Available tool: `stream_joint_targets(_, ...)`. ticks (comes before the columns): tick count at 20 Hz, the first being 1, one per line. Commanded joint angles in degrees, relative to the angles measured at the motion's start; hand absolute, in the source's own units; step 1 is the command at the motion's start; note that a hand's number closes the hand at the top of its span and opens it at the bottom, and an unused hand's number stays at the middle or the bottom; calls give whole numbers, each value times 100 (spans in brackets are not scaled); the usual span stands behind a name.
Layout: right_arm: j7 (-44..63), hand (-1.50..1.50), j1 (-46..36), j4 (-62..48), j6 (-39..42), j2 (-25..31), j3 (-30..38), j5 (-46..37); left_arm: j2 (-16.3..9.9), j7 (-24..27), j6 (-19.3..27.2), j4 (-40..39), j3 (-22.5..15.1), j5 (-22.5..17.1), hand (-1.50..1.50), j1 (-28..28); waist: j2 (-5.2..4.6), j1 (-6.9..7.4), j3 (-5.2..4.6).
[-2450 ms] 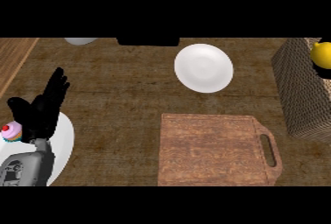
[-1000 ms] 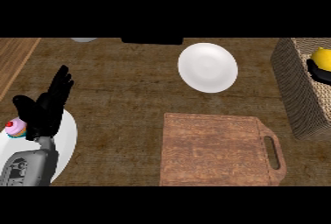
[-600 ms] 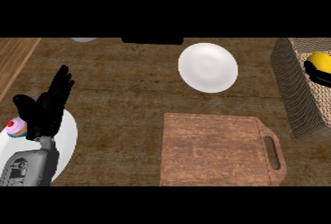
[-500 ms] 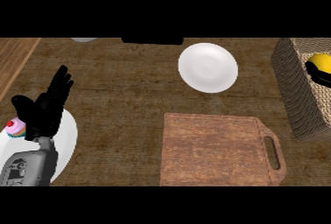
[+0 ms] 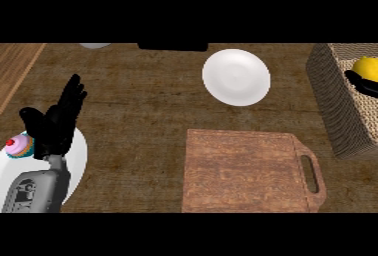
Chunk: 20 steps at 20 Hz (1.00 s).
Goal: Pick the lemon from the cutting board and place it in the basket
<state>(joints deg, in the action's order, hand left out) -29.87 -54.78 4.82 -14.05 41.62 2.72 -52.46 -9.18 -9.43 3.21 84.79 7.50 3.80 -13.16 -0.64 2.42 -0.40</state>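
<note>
The yellow lemon [image 5: 367,65] shows at the right edge of the head view, over the inside of the woven basket [image 5: 336,102]. Only a few black fingers of my right hand [image 5: 361,82] are in view; they curl under and against the lemon, and the rest of that hand is cut off by the edge. The wooden cutting board [image 5: 247,170], handle to the right, lies bare in front of the basket. At the lower left my left hand [image 5: 55,125] rests open with its fingers pointing up.
A white plate [image 5: 236,76] lies behind the cutting board. Under my left forearm is another white plate [image 5: 78,156] holding a pink cupcake [image 5: 18,145]. A dark object [image 5: 173,46] sits at the counter's far edge.
The lemon and the right hand's fingers have shifted slightly lower over the basket. The left hand has stayed where it was.
</note>
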Motion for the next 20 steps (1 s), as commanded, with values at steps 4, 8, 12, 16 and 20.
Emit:
stream_joint_targets(4,-654,-150,57,31,574,247,835,879,-215,-50,-156,46,190,-135,0,159,-18,-19,60)
stream_joint_targets(8,-640,-150,-95,24,1083,345,1453,1539,-78,-25,-31,-110,87,-32,0,-45,-8,-107,57)
stream_joint_targets(12,-277,-150,-143,-61,1605,791,1828,1932,-197,-26,-128,-210,196,-133,0,-227,-15,-105,55)
stream_joint_targets(16,-363,-150,227,-270,2126,1166,2325,2450,-273,-13,-170,-135,290,-195,0,-103,-33,-91,66)
stream_joint_targets(20,-346,-150,511,-278,2746,1636,2544,2704,-220,202,-283,-236,258,-258,0,16,-52,-49,69)
